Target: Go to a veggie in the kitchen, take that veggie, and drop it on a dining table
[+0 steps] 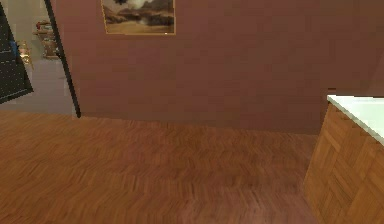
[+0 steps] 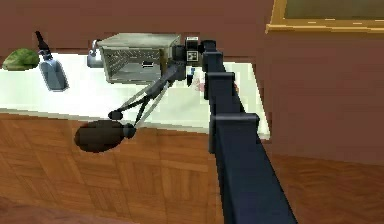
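Surveying ahead, bare brown wood-plank floor [image 1: 150, 170] lies open from the near edge to the mauve wall [image 1: 240, 70]. A white-topped wooden bench [image 1: 350, 160] intrudes at the forward view's right edge; a dark-framed doorway [image 1: 30, 60] stands far left, and a gilt-framed landscape picture [image 1: 138, 16] hangs on the wall beyond.

In the arm side view, the dark square arm [image 2: 240, 140] crosses the bench's front edge near its right corner. The gripper [image 2: 128, 122] slants down past that front edge; its finger spacing cannot be told. It holds a dark brown oval lump [image 2: 100, 138], hanging at the finger ends before the bench's wooden face, clear of top and floor; smooth, matt, kind undetermined. Farther back on top: grey bottle with black cap [image 2: 50, 68] toward the left edge, silver box-shaped appliance [image 2: 135, 58] at the back edge, green rounded mound [image 2: 15, 58] at the back left corner.
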